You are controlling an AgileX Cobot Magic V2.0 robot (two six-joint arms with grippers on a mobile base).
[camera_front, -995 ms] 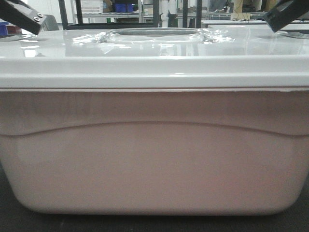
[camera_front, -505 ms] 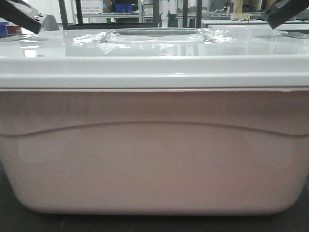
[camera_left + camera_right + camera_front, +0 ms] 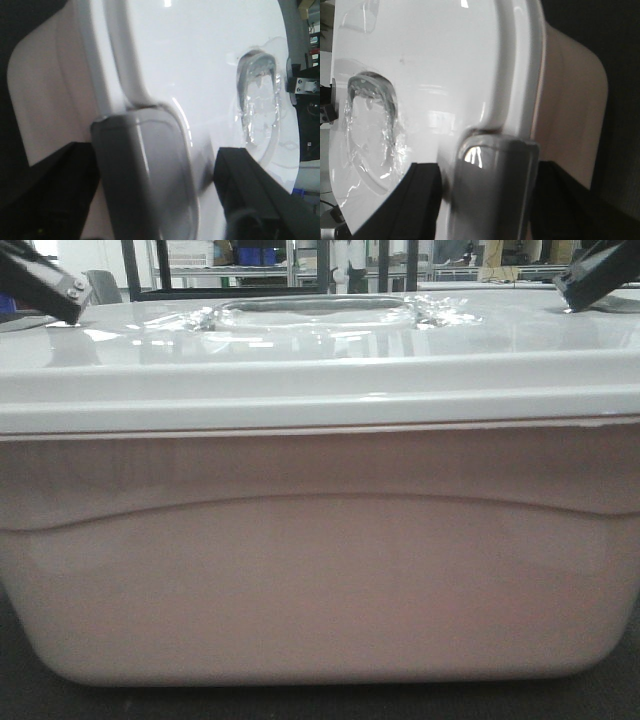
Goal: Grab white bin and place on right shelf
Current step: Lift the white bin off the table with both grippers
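White bin (image 3: 320, 570) overflows my front view; left gripper (image 3: 155, 200) and right gripper (image 3: 487, 200) straddle its grey latches (image 3: 145, 165), clamped or slack I cannot tell.

Translucent pinkish-white plastic on the walls of the white bin (image 3: 320, 580), smooth with a soft satin sheen. Gleams hard and glossy across the white plastic lid (image 3: 320, 375), mirroring the room behind. Crinkles as clear shiny film (image 3: 440, 312) around the recessed handle (image 3: 315, 306). Smooth glossy grey plastic on the end clip (image 3: 145, 170). Matt black, plastic-looking, on the fingers of the left gripper (image 3: 150, 210) and right gripper (image 3: 490, 210). Dark and matt on the surface (image 3: 20, 700) beneath
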